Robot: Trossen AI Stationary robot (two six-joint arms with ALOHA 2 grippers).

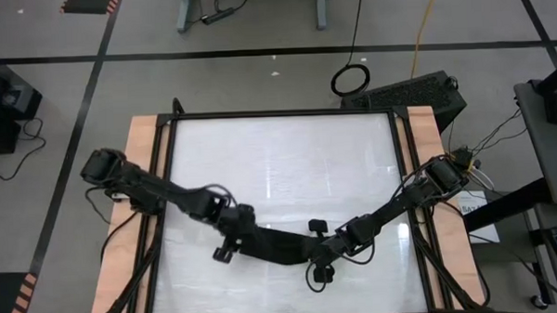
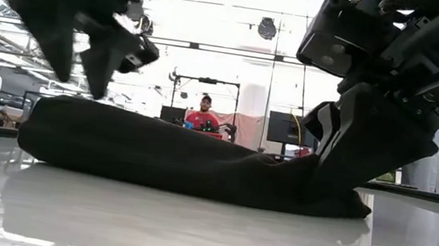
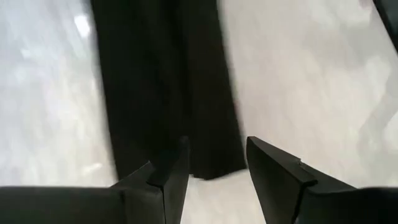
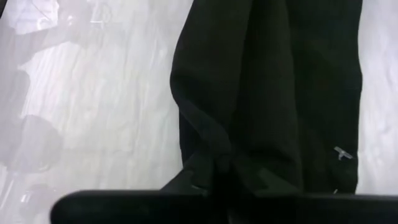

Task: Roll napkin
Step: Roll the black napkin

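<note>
**Inspector:** State the position of the napkin (image 1: 274,246).

**Assistant:** It lies on the table (image 1: 278,156) toward the near edge, gathered into a long dark bundle. Its long axis runs across the table from the left arm's side to the right arm's side, sagging slightly toward the near edge in the middle.

**Inspector:** Left end effector (image 3: 217,171)?

**Assistant:** It hangs over the bundle's left end, lifted clear of the cloth in the low view. The fingers stand partly apart with nothing between them; the napkin's end lies just ahead of the fingertips.

**Inspector:** Right end effector (image 2: 343,152)?

**Assistant:** Down at the opposite end and shut on the napkin. In the low view the cloth rises into it there; the right wrist view shows fabric bunching in at the fingers.

**Inspector:** Which relation governs the next move?

**Assistant:** In my judgement, the roll axis. Each arm sits at one end of that axis, so any rolling must go across it, and only the right arm has hold.

**Inspector:** Anything not verified?

**Assistant:** The right fingertips are buried in dark cloth. How tightly the bundle is rolled cannot be made out. A small pale mark shows on the cloth in the right wrist view; whether it is a tag I cannot tell.
</note>
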